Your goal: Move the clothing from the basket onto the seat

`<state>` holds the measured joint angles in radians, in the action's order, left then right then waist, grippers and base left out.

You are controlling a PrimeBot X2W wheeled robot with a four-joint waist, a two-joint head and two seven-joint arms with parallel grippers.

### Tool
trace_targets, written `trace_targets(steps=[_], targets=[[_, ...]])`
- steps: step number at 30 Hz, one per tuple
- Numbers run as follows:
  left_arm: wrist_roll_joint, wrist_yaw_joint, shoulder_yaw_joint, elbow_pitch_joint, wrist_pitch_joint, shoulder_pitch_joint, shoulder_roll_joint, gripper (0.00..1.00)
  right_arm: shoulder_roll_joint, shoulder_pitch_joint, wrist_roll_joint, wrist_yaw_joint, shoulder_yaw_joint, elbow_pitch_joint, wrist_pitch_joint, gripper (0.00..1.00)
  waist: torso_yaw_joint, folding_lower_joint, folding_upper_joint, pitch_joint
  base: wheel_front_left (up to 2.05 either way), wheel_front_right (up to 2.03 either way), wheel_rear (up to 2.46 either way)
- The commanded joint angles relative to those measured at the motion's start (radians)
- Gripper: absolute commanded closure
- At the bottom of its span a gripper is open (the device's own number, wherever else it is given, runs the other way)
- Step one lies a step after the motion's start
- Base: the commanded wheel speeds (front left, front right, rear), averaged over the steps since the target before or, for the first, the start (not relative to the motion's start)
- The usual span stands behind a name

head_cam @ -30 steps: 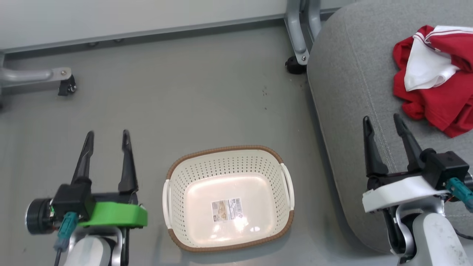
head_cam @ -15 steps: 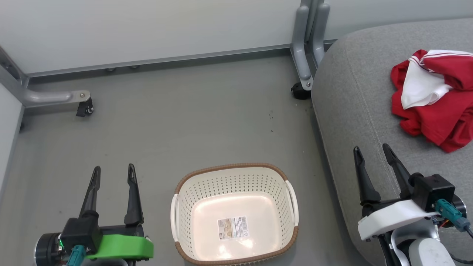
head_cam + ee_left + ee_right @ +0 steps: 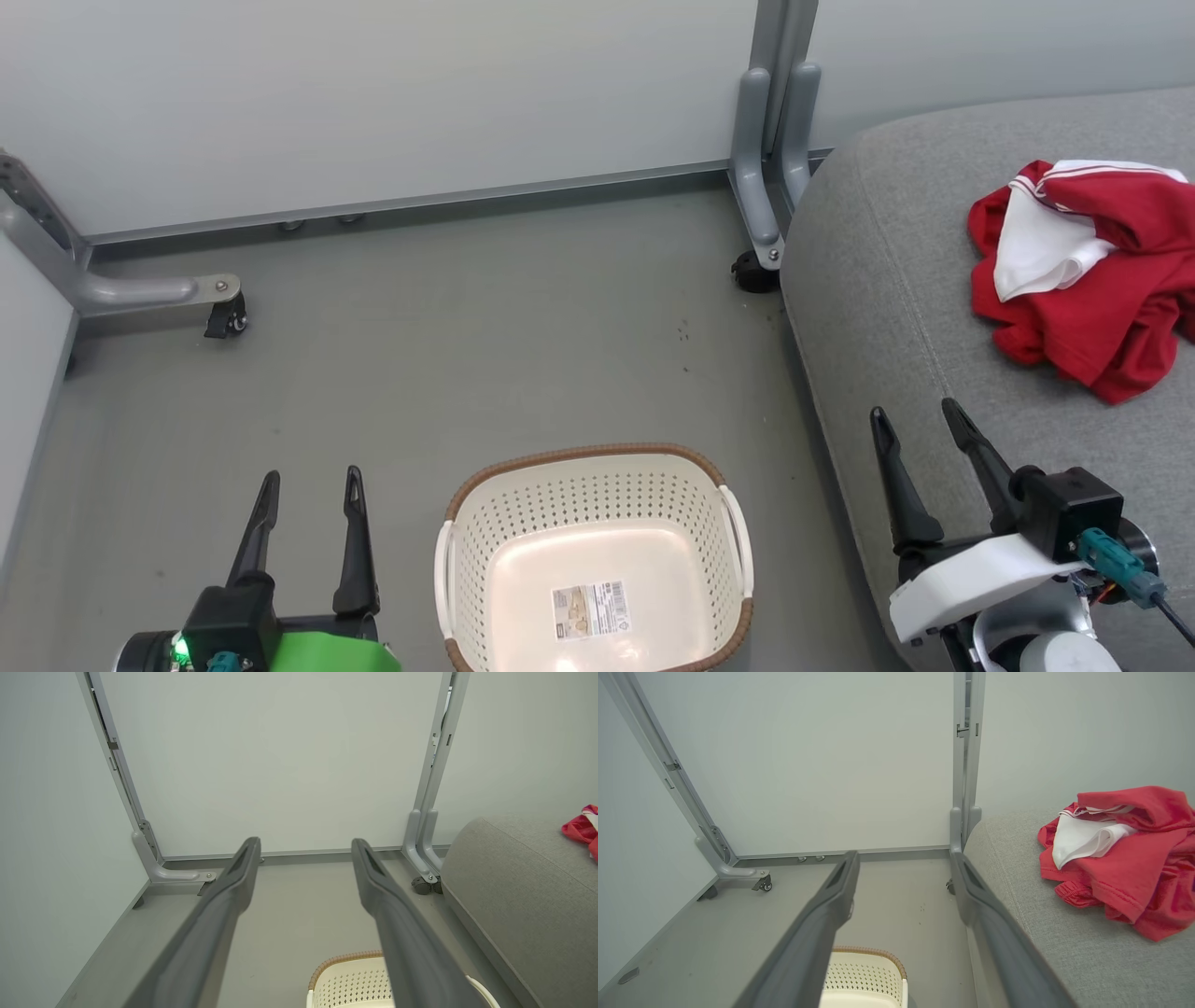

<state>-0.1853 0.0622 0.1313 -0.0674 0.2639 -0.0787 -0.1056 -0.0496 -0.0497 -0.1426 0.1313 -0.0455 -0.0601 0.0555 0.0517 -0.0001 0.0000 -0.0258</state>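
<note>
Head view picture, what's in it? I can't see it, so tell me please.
Red and white clothing lies heaped on the grey seat at the right. The cream basket on the floor holds just a label sticker. The left tool and right tool stand open, one each side of the basket, holding nothing.

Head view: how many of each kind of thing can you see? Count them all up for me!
Basket: 1
Seat: 1
Heap of red clothes: 1 (too tangled to count the pieces)
End effectors: 2, the left end effector and the right end effector, both open
Total: 5
</note>
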Motion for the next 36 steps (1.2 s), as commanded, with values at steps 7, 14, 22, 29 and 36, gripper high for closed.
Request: trace_targets(steps=[7,14,22,29,36], targets=[[0.023,-0.023,-0.020,-0.028,0.000,-0.027,0.015,0.00,-0.002,-0.021,-0.013,-0.001,-0.013,-0.004,-0.017,0.00,0.000,0.0001,0.0000,0.019,0.00,0.00,0.00],[0.037,-0.033,-0.034,-0.053,0.000,-0.030,0.027,0.00,-0.002,-0.025,-0.017,-0.001,-0.017,0.002,-0.019,0.00,0.002,0.0001,0.0000,0.026,0.00,0.00,0.00],[0.043,-0.040,-0.051,-0.072,0.000,-0.022,0.038,0.00,-0.002,-0.030,-0.023,-0.001,-0.019,0.008,-0.021,0.00,0.004,0.0001,0.0000,0.028,0.00,0.00,0.00],[0.042,-0.044,-0.054,-0.075,0.000,-0.015,0.039,1.00,0.000,-0.014,-0.021,0.000,-0.021,0.009,-0.019,1.00,0.005,0.0001,0.0000,0.025,0.00,0.00,0.00],[-0.069,-0.055,-0.069,-0.100,-0.031,0.004,0.040,1.00,-0.005,-0.011,-0.139,0.000,-0.019,0.034,-0.019,1.00,0.002,0.0001,0.0000,0.025,0.00,0.00,0.00]])
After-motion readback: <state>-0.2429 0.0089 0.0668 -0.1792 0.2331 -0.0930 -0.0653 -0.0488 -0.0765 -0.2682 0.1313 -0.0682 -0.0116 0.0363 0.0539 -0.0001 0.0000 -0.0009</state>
